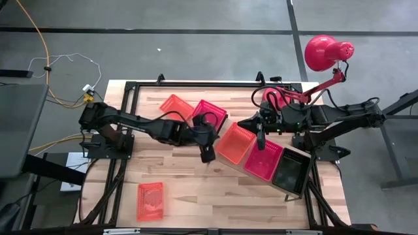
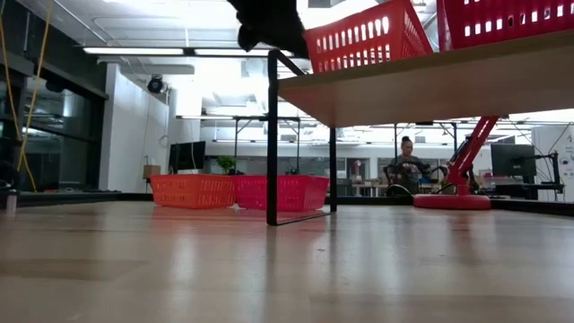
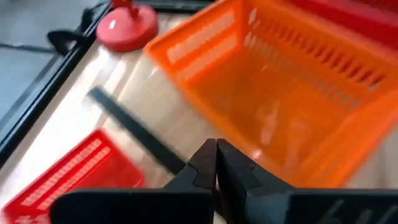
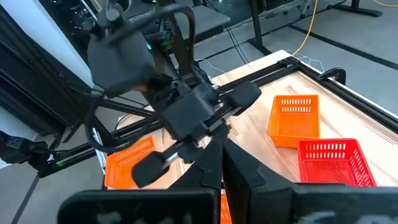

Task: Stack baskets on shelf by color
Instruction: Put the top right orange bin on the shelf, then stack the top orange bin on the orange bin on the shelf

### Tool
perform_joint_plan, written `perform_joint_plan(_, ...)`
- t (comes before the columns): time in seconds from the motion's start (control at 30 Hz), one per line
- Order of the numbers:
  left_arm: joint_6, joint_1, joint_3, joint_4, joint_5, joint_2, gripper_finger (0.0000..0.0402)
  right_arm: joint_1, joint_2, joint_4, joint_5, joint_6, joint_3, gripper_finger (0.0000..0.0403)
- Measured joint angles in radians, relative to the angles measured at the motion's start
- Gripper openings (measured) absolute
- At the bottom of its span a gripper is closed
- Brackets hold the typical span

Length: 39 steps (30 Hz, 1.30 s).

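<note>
From above, the shelf (image 1: 297, 155) runs slantwise on the right half of the table (image 1: 196, 202), carrying an orange basket (image 1: 236, 142), a red basket (image 1: 264, 160) and a black basket (image 1: 289, 171) in a row. Two more lie on the table at the far side, an orange one (image 1: 175, 105) and a red one (image 1: 209, 113) touching it, and a lone orange basket (image 1: 149, 199) sits near the front left.

The low view alone shows the shelf raised on a thin black bracket (image 2: 272, 135), with the far pair of baskets seen beneath it; the black basket is out of its frame.

The left gripper (image 1: 207, 153) hangs just beside the shelf's orange basket, its fingers (image 3: 214, 163) pressed together on nothing. The right gripper (image 1: 261, 140) hovers over the orange and red baskets on the shelf, its fingers (image 4: 214, 163) likewise closed and empty.

A red lamp (image 1: 323, 53) stands at the far right corner; its base is partly covered by the right arm.
</note>
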Motion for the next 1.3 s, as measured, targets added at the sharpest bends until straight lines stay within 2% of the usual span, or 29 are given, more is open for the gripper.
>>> perform_joint_plan(0.17,-0.015,0.001,0.0,-0.043,-0.009,0.0,0.0,0.0,0.0,0.0,0.0,0.0,0.0,0.0)
perform_joint_plan(0.43,-0.052,-0.024,0.0,-0.052,0.094,0.0,0.0,0.0,0.0,0.0,0.0,0.0,0.0,0.0)
perform_joint_plan(0.87,-0.097,-0.088,0.0,-0.09,0.1,-0.012,0.0,0.0,0.0,0.0,0.0,0.0,0.0,0.0)
perform_joint_plan(1.03,-0.097,-0.059,-0.002,-0.197,0.075,-0.124,0.0,0.0,0.0,0.0,0.0,0.0,0.001,0.0)
perform_joint_plan(1.3,-0.002,0.029,-0.001,-0.282,-0.097,-0.347,0.0,-0.001,0.0,0.002,0.0,0.003,0.001,0.0)
